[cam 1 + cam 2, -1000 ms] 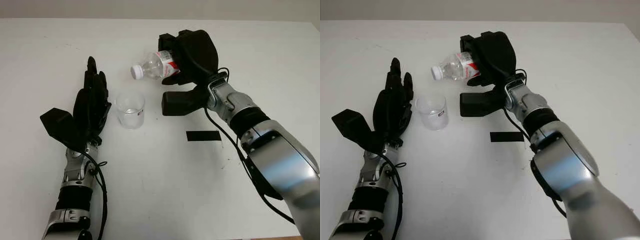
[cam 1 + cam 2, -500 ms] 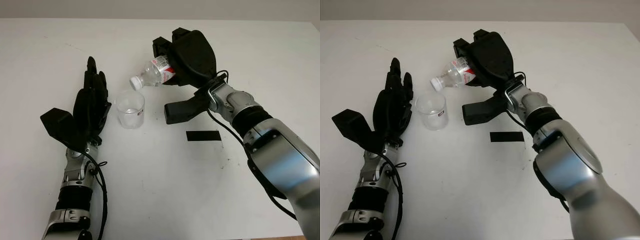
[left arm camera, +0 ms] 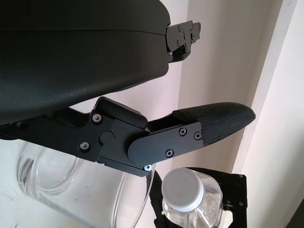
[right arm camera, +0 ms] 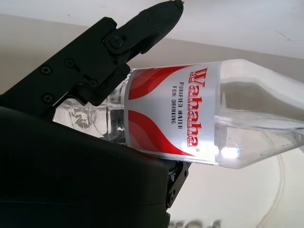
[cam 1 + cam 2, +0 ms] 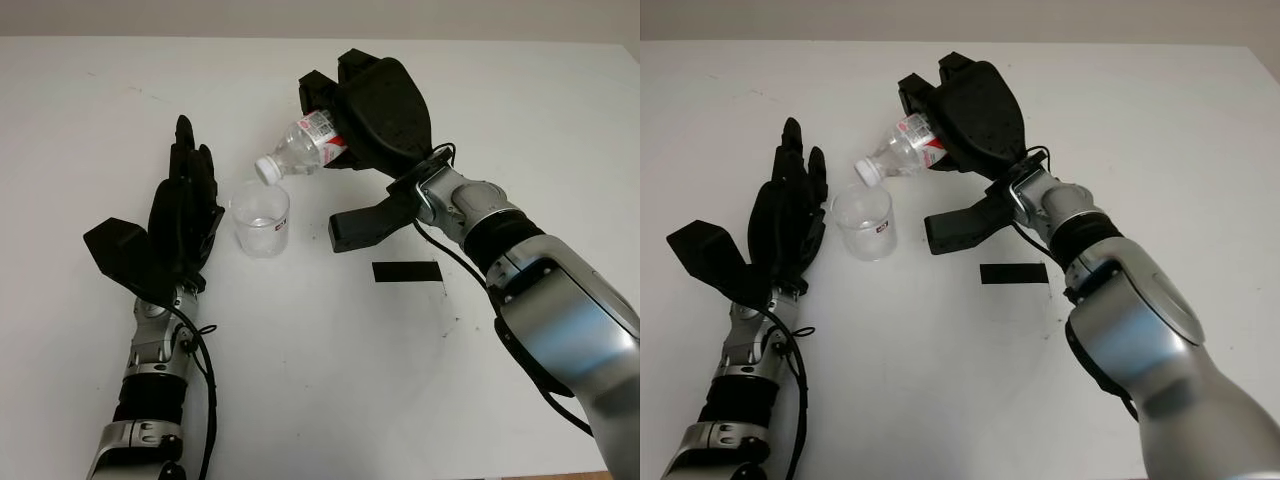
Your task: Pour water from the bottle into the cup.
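Left eye view: the right hand (image 5: 375, 110), clamped on the bottle (image 5: 300, 148), held it tilted above the desk (image 5: 320, 380), long axis slanting down to its white cap just over the cup (image 5: 260, 218); the open left hand (image 5: 180, 215) stood beside the cup.

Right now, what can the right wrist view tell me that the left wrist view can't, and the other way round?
Right wrist view alone: the red and white label, reading Wahaha purified water for drinking, with the right robot hand gripping the tilted bottle. Left wrist view alone: the white cap, on the bottle's neck, and the open left robot hand beside the cup. Both share the bottle and a part of the cup.
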You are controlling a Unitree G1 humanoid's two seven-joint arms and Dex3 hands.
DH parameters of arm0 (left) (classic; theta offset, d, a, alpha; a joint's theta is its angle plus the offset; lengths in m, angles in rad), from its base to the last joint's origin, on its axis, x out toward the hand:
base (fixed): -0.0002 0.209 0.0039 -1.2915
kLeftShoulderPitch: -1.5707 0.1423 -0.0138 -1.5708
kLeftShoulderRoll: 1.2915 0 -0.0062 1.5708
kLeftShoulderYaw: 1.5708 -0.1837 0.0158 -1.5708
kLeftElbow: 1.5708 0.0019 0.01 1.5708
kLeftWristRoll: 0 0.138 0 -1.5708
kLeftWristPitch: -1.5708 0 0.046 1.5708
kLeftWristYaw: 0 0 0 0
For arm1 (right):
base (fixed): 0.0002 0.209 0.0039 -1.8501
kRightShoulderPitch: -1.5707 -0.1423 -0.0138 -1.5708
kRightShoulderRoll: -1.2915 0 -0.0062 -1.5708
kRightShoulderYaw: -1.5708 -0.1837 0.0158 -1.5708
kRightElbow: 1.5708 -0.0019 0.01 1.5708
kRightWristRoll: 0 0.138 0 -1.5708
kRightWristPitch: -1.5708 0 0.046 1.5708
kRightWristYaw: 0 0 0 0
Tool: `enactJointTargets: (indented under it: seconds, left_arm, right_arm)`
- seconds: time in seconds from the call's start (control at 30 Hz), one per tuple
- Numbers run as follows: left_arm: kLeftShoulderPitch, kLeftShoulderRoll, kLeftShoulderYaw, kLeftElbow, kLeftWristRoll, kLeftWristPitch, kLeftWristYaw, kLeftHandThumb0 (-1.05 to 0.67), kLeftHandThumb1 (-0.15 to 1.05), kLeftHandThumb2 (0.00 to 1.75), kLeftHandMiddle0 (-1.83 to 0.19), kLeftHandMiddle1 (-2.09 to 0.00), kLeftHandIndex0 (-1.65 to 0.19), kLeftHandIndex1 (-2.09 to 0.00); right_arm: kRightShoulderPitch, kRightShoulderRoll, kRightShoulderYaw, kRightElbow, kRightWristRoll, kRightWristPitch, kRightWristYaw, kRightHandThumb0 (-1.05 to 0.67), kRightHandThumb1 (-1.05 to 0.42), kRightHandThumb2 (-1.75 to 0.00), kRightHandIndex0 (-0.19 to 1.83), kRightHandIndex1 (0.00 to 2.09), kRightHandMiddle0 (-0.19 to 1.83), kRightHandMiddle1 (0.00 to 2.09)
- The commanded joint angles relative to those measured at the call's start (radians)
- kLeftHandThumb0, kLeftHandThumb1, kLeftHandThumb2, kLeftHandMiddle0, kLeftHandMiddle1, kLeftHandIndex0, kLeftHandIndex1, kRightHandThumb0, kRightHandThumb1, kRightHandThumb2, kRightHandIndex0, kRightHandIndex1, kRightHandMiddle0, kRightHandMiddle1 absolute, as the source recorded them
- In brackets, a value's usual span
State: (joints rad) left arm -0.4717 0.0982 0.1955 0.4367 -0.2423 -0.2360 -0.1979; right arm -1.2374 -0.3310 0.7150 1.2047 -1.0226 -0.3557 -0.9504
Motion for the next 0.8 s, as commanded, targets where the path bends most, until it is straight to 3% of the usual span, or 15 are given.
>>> enactJointTargets:
  seconds: [0.0, 0.2, 0.3, 0.43, 0.7, 0.77]
  left_arm:
    - [0.013, -0.004, -0.001, -0.016, 0.002, -0.003, 0.003, -0.82, 1.05, 0.71, 0.19, -0.04, 0.19, -0.02]
    - [0.012, -0.003, -0.002, -0.008, 0.004, -0.013, 0.0, -0.83, 1.05, 0.72, 0.19, -0.05, 0.19, -0.02]
    - [0.013, -0.002, -0.002, -0.011, 0.004, -0.011, -0.001, -0.83, 1.05, 0.71, 0.19, -0.05, 0.19, -0.02]
    - [0.015, -0.001, -0.002, -0.016, 0.003, -0.006, -0.001, -0.83, 1.05, 0.71, 0.19, -0.05, 0.19, -0.02]
    - [0.012, 0.001, -0.001, -0.015, 0.004, -0.002, 0.003, -0.83, 1.05, 0.71, 0.19, -0.05, 0.19, -0.02]
    - [0.012, -0.001, -0.001, -0.017, 0.002, -0.001, 0.002, -0.83, 1.05, 0.71, 0.19, -0.05, 0.18, -0.02]
  right_arm:
    - [-0.043, 0.0, 0.011, 0.001, -0.011, 0.002, -0.028, -0.33, -0.98, -0.17, 1.33, 2.09, 0.81, 2.09]
    - [-0.056, 0.0, 0.045, 0.011, -0.047, 0.01, -0.085, -0.32, -0.96, -0.2, 1.36, 2.09, 0.88, 2.09]
    - [-0.066, -0.003, 0.077, 0.014, -0.085, 0.036, -0.12, -0.37, -0.95, -0.18, 1.29, 2.09, 0.69, 2.09]
    - [-0.077, -0.004, 0.112, 0.021, -0.125, 0.056, -0.155, -0.4, -0.98, -0.14, 1.25, 2.09, 0.66, 2.09]
    - [-0.074, 0.004, 0.106, 0.026, -0.104, 0.039, -0.159, -0.4, -1.03, -0.11, 1.23, 2.09, 0.73, 2.09]
    - [-0.058, 0.013, 0.055, 0.024, -0.033, -0.003, -0.114, -0.36, -1.02, -0.11, 1.31, 2.09, 0.9, 2.09]
